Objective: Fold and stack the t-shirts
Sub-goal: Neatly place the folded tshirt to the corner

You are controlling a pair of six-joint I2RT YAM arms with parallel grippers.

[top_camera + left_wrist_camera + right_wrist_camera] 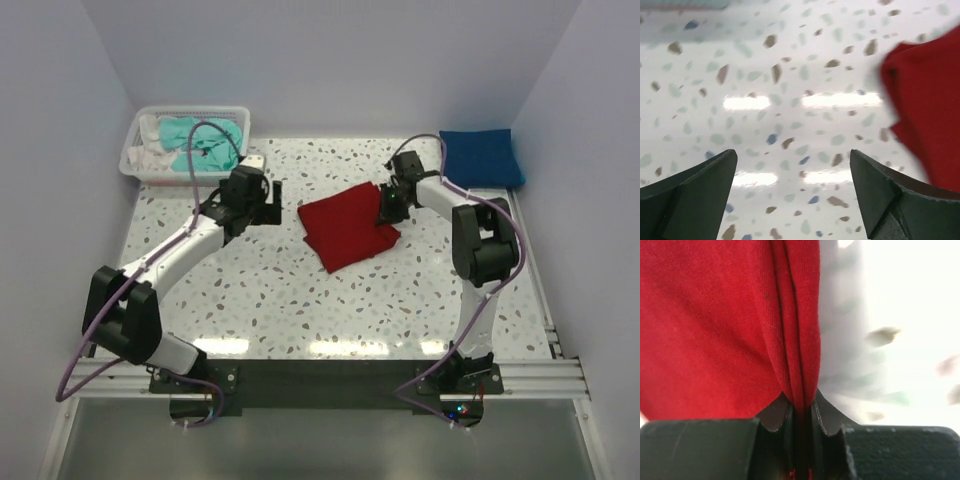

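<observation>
While your right fingers [774, 415] are clamped on the doubled edge of the deep red, folded soft-cloth t-shirt [343, 232], treat this as the carry that builds the stack. That red shirt lies as a rough square in the middle of the white speckled worktop [250, 300], pinched at its right side. The right wrist view shows several layers of cloth running down between the two fingers. The royal blue folded t-shirt [480, 157] sits at the far right corner, well apart from the red one, and looks like the base of the pile. The teal t-shirt [200, 138] is bundled in the white plastic mesh basket [133, 165] at the far left, not yet folded.

Your left fingers [695, 192] stand wide apart and hold nothing. They hover over bare worktop just to the left of the red shirt, whose edge shows at the right of the left wrist view.

Judging from the grip, a one-sided pinch risks the fold dropping open as the cloth leaves the surface. Make the lift low, or slide the shirt, so the layers trail flat. Consider bringing the left fingers to the opposite edge for support. Aim to set the red square over the blue with the edges lined up, and part the right fingers only once the cloth rests fully down.
</observation>
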